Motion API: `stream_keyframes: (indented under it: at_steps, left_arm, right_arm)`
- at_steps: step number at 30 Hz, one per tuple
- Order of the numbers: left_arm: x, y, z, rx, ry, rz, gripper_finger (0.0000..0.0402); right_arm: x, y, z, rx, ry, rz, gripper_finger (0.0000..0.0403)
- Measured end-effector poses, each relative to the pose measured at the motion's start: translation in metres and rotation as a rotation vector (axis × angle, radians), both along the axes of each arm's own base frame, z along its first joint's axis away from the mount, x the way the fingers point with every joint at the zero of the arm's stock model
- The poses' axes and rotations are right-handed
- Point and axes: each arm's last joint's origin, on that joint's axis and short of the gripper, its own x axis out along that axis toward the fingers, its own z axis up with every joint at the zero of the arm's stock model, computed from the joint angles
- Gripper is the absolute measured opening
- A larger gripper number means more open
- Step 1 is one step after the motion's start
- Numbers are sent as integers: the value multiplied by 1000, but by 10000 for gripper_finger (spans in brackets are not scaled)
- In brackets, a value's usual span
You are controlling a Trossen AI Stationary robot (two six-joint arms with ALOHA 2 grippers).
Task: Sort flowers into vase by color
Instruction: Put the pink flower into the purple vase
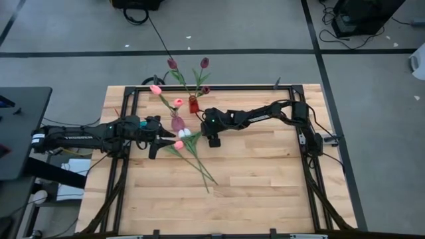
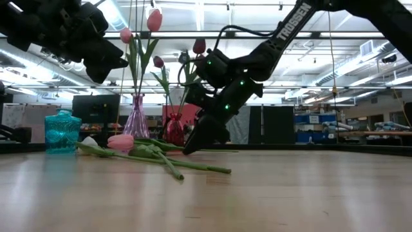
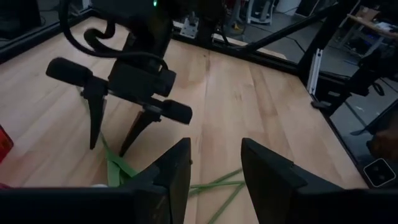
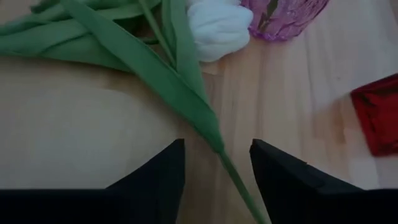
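Observation:
Three tulips lie on the table: a pink head point(image 1: 178, 144), white heads point(image 1: 184, 133) point(image 4: 217, 25), and their green stems point(image 1: 201, 169) running toward the near edge. The pink vase point(image 1: 177, 123) holds two pink tulips point(image 1: 156, 88). The red vase point(image 1: 193, 105) holds three maroon tulips point(image 1: 204, 62). My right gripper point(image 4: 217, 152) is open and points down at the table. Its fingers stand on either side of a green stem point(image 4: 229, 167), just below a leaf tip, without touching it. My left gripper point(image 3: 214, 152) is open and empty, raised left of the lying flowers.
A teal glass jar point(image 2: 62, 132) stands left of the pink vase. A black metal frame point(image 1: 126, 106) borders the table. Bare wood point(image 1: 265, 179) lies toward the near and right edges.

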Motion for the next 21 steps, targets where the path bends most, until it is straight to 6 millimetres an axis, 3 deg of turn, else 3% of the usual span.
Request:
stream_keyframes:
  at_steps: [4,10,15,21]
  left_arm:
    - [0,0,0,-18,1,-2,147]
    - [0,-1,0,-28,2,-3,147]
    - [0,-1,0,-43,2,-10,147]
    - [3,-2,2,-57,-25,-8,147]
  right_arm:
    - [0,1,-1,-25,11,-14,142]
    - [-4,3,7,-16,41,-48,19]
    - [-21,8,39,55,110,-66,23]
    - [-32,26,95,134,-17,28,7]
